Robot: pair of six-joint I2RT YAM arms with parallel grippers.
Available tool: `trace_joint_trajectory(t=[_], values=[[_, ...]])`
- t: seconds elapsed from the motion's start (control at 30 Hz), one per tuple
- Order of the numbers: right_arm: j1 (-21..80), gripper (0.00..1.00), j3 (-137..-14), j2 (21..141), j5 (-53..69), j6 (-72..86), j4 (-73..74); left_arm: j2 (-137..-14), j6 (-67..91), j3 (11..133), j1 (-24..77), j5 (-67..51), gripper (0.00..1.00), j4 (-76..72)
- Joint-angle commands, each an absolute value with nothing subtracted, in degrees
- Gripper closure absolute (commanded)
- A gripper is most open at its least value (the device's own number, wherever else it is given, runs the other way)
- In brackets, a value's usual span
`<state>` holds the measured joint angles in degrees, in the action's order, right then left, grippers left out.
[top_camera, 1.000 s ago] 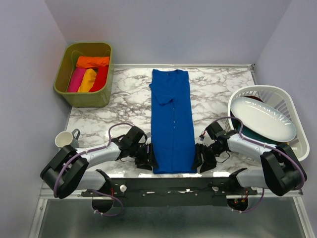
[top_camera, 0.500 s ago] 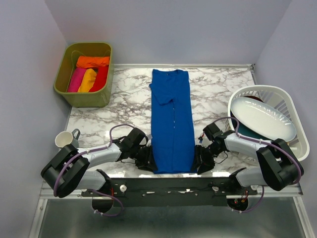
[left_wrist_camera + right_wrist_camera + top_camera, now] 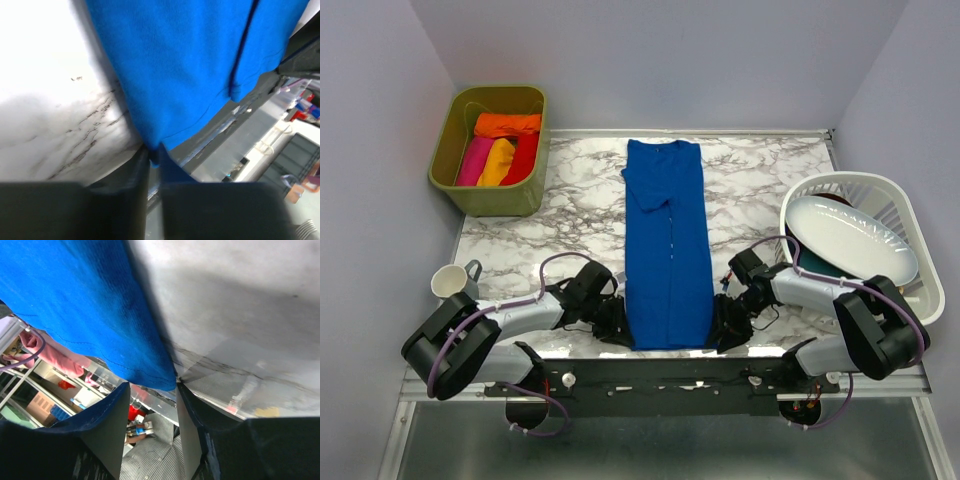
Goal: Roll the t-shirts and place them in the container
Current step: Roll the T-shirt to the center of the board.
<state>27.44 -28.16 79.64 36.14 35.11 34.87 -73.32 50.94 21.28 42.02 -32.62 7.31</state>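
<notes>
Your blue t-shirt (image 3: 667, 250) lies flat on the marble counter (image 3: 570, 200), folded lengthwise into one long narrow strip. It runs from the near edge straight back toward the far edge, collar end away from the arms. A small flap of cloth sticks out on its left side near the far end.

Your left end effector (image 3: 616, 322) sits low at the strip's near left corner. In the left wrist view its fingers (image 3: 137, 175) are pressed together with the blue hem corner pinched between them, right where the cloth meets the counter edge.

Your right end effector (image 3: 724, 326) sits at the near right corner, mirroring the left. In the right wrist view its fingers (image 3: 112, 425) stand apart and the shirt's corner hangs just at the gap between their tips. The jaws are open and nothing is clamped.

At the far left, an olive-green bin (image 3: 455, 130) holds four rolled shirts side by side: orange (image 3: 508, 124) across the back, then pink (image 3: 473, 162), yellow (image 3: 498, 162) and red (image 3: 523, 158) in front. A white mug (image 3: 450, 282) stands on the counter's left edge near your left arm. On the right, a white slatted basket (image 3: 900, 205) carries a white oval dish (image 3: 850, 240) with something dark beneath it, too hidden to name.
</notes>
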Motion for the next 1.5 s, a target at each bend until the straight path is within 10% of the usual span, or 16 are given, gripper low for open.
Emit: trace_joint_trajectory(t=[0.0, 0.43, 1.47], values=[[27.86, 0.56, -26.1, 80.42, 22.51, 33.13, 31.64, -73.57, 49.66, 19.86, 42.19, -32.35, 0.97, 5.1], [27.77, 0.99, -27.59, 72.97, 24.61, 31.38, 31.37, -68.65, 44.39, 23.02, 39.46, -31.55, 1.0, 8.26], [27.25, 1.0, -30.05, 65.83, 40.08, 36.21, 42.28, -67.23, 42.81, 30.22, 38.41, -33.23, 1.0, 26.36]])
